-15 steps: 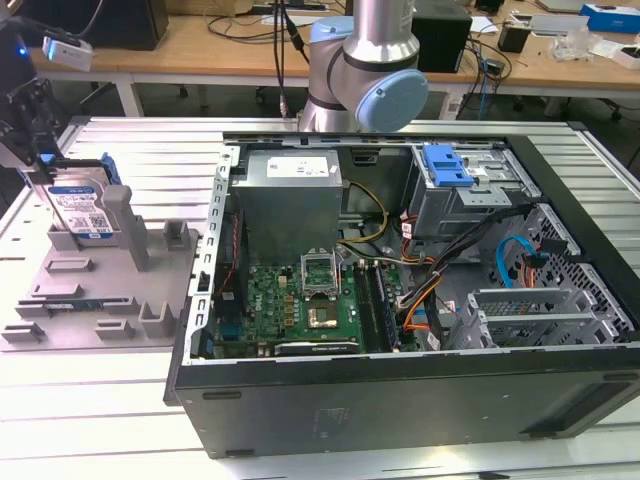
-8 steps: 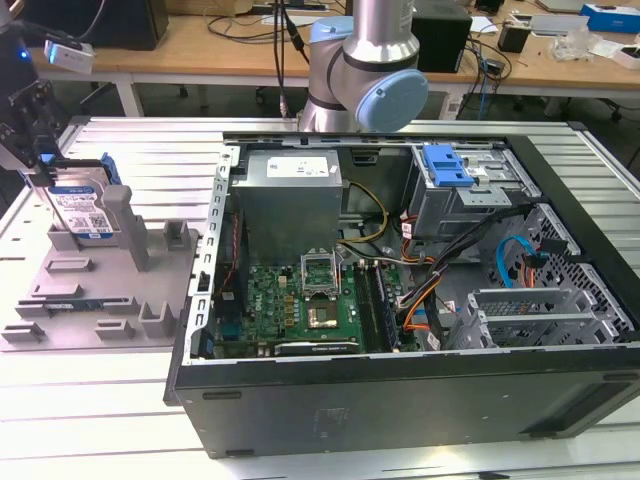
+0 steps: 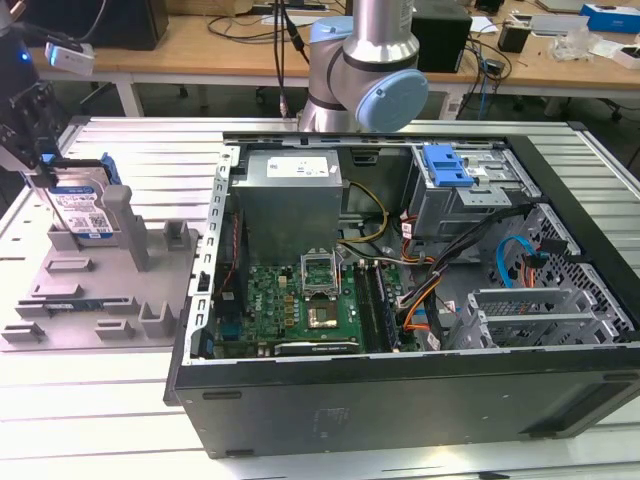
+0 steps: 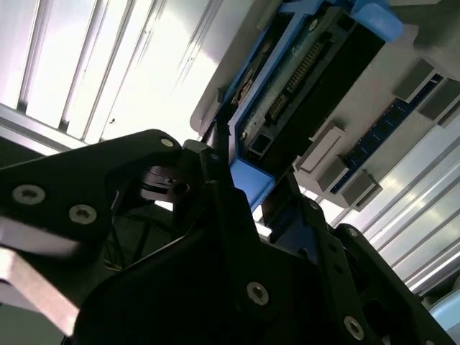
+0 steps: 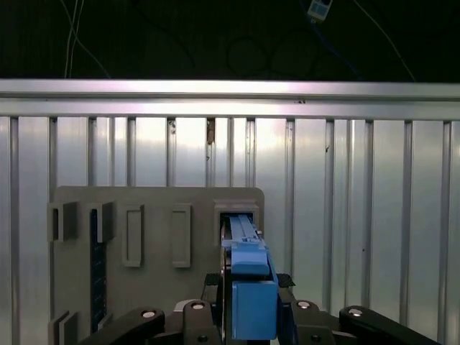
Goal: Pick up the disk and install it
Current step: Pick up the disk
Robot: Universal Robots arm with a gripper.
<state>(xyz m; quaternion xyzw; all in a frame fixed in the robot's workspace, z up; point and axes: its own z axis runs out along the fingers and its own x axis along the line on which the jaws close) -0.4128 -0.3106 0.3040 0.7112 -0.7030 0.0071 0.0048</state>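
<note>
The disk [image 3: 82, 212] stands on edge in a slot of the grey stand [image 3: 100, 290] at the exterior view's left, its white-and-blue label facing out and its blue carrier frame around it. My gripper [image 3: 40, 180] comes down on the disk's end farthest to the exterior view's left and is closing on it. In the first wrist view the disk [image 5: 244, 237] runs between the black fingers [image 5: 212, 284], its blue end close to the camera. In the second wrist view the gripper [image 4: 251, 183] is closing on the disk [image 4: 302, 72] by its blue frame, connector side showing.
The open computer case [image 3: 400, 390] lies to the exterior view's right of the stand, with motherboard, cables and a grey drive cage with a blue latch [image 3: 445, 165]. The arm's base [image 3: 365, 70] stands behind the case. Ribbed metal tabletop [image 5: 359, 215] surrounds the stand [image 5: 154, 208].
</note>
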